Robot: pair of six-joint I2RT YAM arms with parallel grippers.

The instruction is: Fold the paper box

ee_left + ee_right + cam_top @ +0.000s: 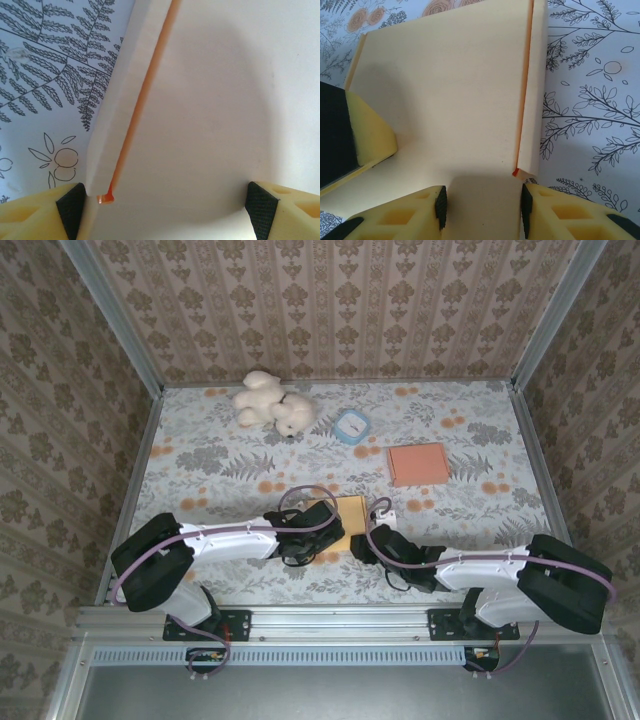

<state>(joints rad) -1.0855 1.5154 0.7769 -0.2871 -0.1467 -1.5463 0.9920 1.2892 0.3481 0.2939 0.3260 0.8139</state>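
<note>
The paper box [345, 512] lay near the front of the worktop [200, 460], between the two arms. It was a yellow box already largely formed. From where I stood, the folding looked well along. A narrow side flap [532, 90] was creased up along the box's edge, showing an orange line at the fold. Side walls stood up along both sides, so mostly the front flap was left to do.

The left claw [305, 540] hung low over the box with its jaws spread wide. One pad [72, 210] sat just beside the raised flap [117, 125], and the other was over the bare panel. It was pinching nothing that I could see. The right claw [362, 543] came in from the opposite side with its jaws partly spread. The near edge of the box [445, 90] ran between its pads [441, 207].

I could not tell whether either claw pressed on the paper or only hovered over it. From above, the arms covered much of the box, so its other flaps and creases were hard to make out. A salmon box [418, 464] and a plush toy [272, 405] sat well apart, farther back.
</note>
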